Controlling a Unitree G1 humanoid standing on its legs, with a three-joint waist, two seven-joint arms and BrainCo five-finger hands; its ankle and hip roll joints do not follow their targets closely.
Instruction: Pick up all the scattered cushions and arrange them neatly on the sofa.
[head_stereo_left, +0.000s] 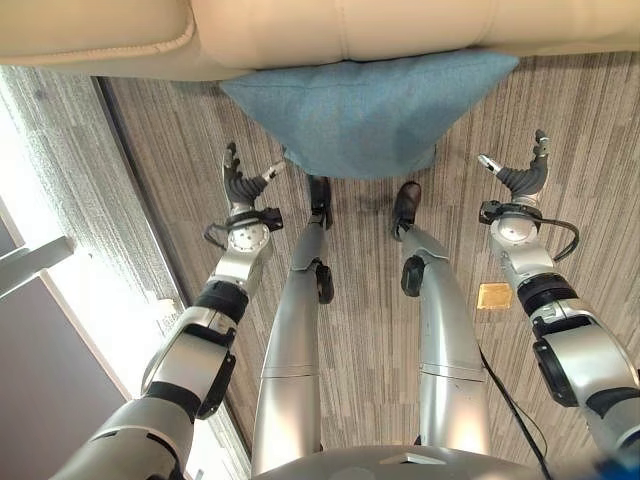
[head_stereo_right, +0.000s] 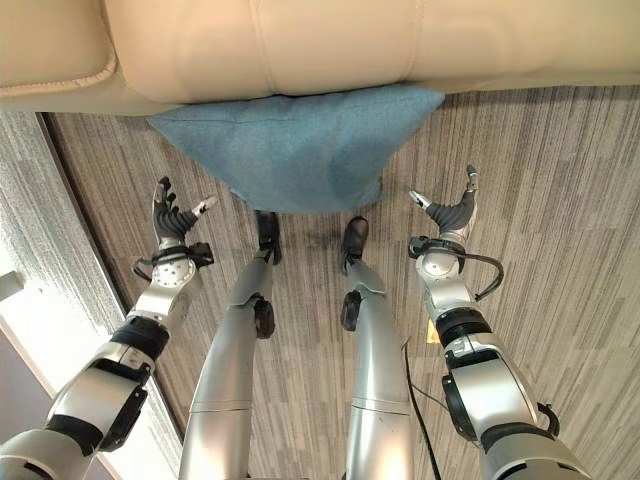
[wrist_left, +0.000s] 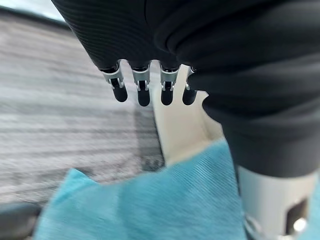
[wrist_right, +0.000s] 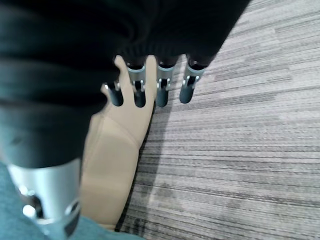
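A blue cushion (head_stereo_left: 365, 110) lies on the carpet, leaning against the front of the cream sofa (head_stereo_left: 400, 30), its lower edge near my feet. My left hand (head_stereo_left: 238, 185) hovers open just left of the cushion's lower left corner, fingers spread, touching nothing. My right hand (head_stereo_left: 522, 175) hovers open to the right of the cushion, a clear gap between them. In the left wrist view the cushion (wrist_left: 150, 205) lies close under the straight fingers (wrist_left: 144, 92). In the right wrist view the fingers (wrist_right: 161, 85) point at the sofa's base (wrist_right: 112, 160).
Grey striped carpet (head_stereo_left: 560, 110) stretches around the cushion and sofa. A small yellow patch (head_stereo_left: 495, 296) lies on the floor by my right forearm. A bright window area and a white rail (head_stereo_left: 35, 260) run along the left side.
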